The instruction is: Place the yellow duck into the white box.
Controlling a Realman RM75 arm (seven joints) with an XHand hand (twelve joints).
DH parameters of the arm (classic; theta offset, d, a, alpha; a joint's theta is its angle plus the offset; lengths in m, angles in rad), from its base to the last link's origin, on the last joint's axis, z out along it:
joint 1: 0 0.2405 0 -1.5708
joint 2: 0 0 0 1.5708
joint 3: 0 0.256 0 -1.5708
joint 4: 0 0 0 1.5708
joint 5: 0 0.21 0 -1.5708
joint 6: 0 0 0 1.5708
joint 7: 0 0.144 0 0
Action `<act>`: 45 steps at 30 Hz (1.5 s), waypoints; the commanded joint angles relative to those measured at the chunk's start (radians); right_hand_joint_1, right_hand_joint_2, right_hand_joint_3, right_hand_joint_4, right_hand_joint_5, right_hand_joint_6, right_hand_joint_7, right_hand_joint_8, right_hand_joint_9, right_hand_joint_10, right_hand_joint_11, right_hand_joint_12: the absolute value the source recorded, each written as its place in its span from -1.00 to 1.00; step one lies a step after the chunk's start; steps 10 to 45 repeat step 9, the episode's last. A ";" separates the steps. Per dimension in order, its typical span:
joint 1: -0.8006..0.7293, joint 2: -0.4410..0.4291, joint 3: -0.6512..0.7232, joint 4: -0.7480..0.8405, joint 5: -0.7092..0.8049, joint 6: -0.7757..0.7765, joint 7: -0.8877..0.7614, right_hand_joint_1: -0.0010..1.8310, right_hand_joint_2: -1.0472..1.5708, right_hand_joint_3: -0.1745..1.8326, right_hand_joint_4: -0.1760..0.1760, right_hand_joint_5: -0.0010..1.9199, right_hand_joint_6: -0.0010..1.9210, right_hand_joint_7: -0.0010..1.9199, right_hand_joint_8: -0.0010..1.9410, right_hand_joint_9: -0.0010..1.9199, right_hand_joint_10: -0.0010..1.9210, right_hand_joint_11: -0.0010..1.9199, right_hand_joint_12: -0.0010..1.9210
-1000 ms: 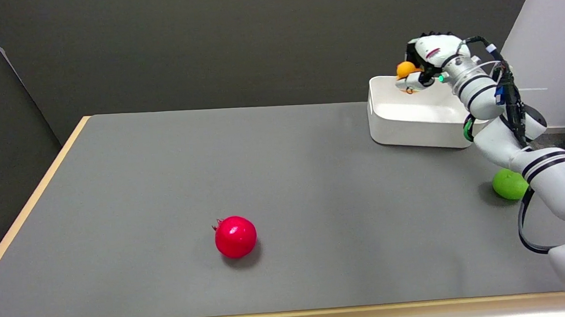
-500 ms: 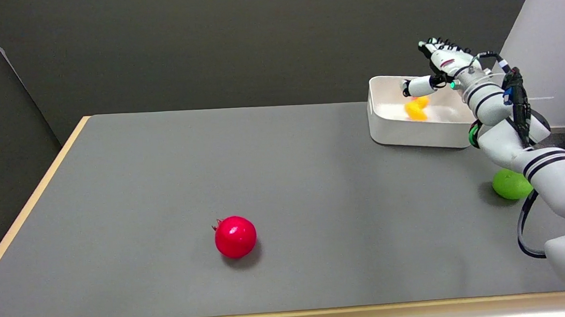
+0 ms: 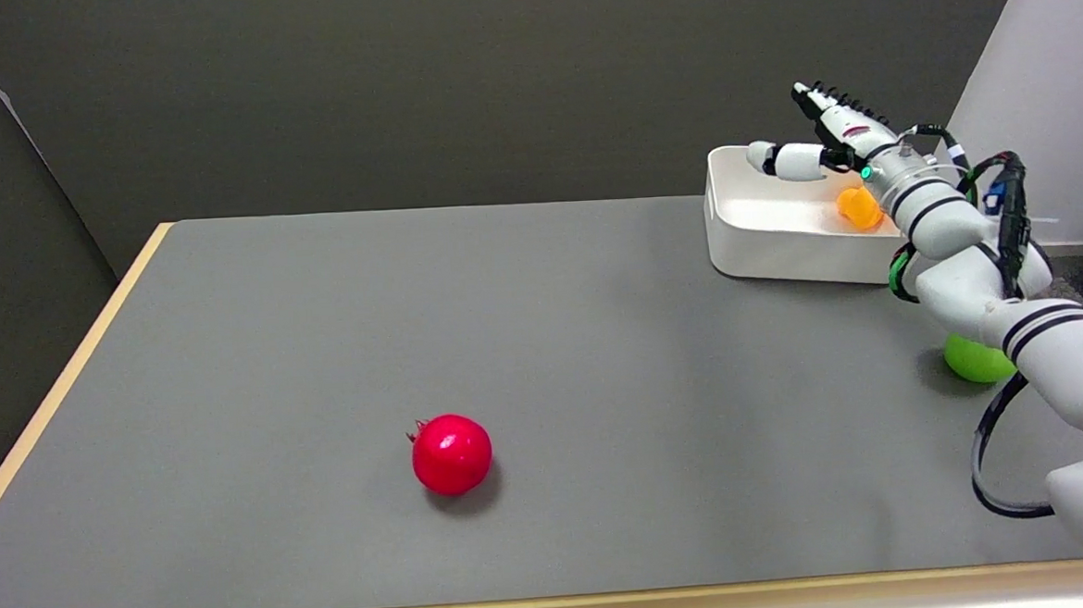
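The yellow duck [image 3: 859, 208] lies inside the white box [image 3: 783, 222]; the right hand [image 3: 827, 136] hovers above, fingers spread, empty. The duck looks light, smooth, probably squashy, best grasped round its body
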 commanded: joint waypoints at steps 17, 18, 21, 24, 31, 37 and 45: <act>-0.368 -0.056 -0.011 0.121 1.050 0.675 -0.231 -0.71 0.31 0.12 -0.16 -0.96 -0.75 -1.00 -0.84 -1.00 -0.89 -1.00 -0.57; -0.368 -0.056 -0.011 0.121 1.050 0.675 -0.231 -0.71 0.31 0.12 -0.16 -0.96 -0.75 -1.00 -0.84 -1.00 -0.89 -1.00 -0.57; -0.368 -0.056 -0.011 0.121 1.050 0.675 -0.231 -0.71 0.31 0.12 -0.16 -0.96 -0.75 -1.00 -0.84 -1.00 -0.89 -1.00 -0.57; -0.368 -0.056 -0.011 0.121 1.050 0.675 -0.231 -0.71 0.31 0.12 -0.16 -0.96 -0.75 -1.00 -0.84 -1.00 -0.89 -1.00 -0.57; -0.368 -0.056 -0.011 0.121 1.050 0.675 -0.231 -0.71 0.31 0.12 -0.16 -0.96 -0.75 -1.00 -0.84 -1.00 -0.89 -1.00 -0.57; -0.368 -0.056 -0.011 0.121 1.050 0.675 -0.231 -0.71 0.31 0.12 -0.16 -0.96 -0.75 -1.00 -0.84 -1.00 -0.89 -1.00 -0.57; -0.368 -0.056 -0.011 0.121 1.050 0.675 -0.231 -0.71 0.31 0.12 -0.16 -0.96 -0.75 -1.00 -0.84 -1.00 -0.89 -1.00 -0.57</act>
